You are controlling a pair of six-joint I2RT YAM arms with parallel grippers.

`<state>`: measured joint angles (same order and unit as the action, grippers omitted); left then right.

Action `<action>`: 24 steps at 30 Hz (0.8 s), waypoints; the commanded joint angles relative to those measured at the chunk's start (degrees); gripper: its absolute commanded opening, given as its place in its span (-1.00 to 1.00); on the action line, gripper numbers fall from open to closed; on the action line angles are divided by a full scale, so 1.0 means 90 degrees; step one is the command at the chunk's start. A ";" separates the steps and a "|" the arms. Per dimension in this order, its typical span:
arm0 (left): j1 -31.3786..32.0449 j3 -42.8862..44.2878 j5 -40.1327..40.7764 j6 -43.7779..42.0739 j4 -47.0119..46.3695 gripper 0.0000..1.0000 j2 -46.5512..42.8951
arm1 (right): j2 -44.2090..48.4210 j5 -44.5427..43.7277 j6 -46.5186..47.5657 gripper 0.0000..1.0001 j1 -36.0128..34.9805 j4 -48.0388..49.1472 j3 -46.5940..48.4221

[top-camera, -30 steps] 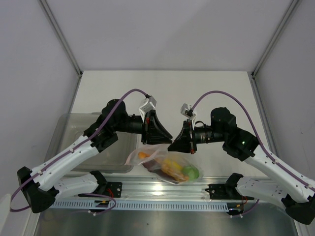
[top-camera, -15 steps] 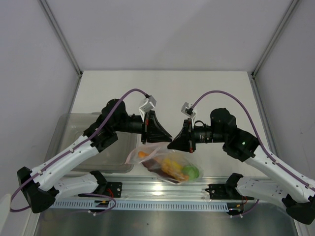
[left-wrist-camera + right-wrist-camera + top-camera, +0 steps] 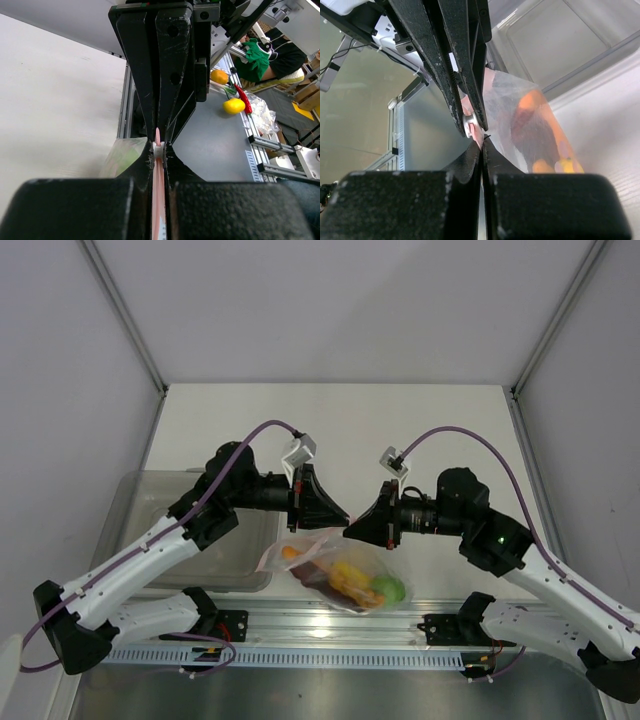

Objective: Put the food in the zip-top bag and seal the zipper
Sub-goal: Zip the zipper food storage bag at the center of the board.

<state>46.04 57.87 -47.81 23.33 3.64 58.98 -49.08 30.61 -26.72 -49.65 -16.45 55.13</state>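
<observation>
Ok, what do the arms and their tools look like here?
Left arm and right arm: white links, black joints, each with a purple cable arcing to a white wrist block. The left tool and right tool are black wedges tapering narrow. The right arm shows a small red light.

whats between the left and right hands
The pink zipper and its white slider, pinched by left hand and right hand; both wrist views show it.

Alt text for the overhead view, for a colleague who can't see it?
The left gripper and right gripper, both shut, meet tip to tip on the edge of the zip-top bag; the food is inside. A grey bin sits at left.
</observation>
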 commanded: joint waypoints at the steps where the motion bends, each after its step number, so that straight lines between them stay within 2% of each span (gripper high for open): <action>1: 0.0040 -0.0150 -0.0098 -0.0151 0.0445 -0.99 -0.0118 | 0.0219 -0.0384 -0.0176 -1.00 0.0028 0.0792 0.0026; 24: 0.0040 -0.0736 0.0234 -0.0307 0.1060 -0.99 -0.0830 | 0.0336 -0.0549 0.0029 -1.00 0.0096 0.0461 0.0163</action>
<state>46.04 52.47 -44.93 21.93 7.70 52.73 -48.03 27.83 -27.27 -49.63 -16.23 54.24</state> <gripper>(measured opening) 0.034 0.003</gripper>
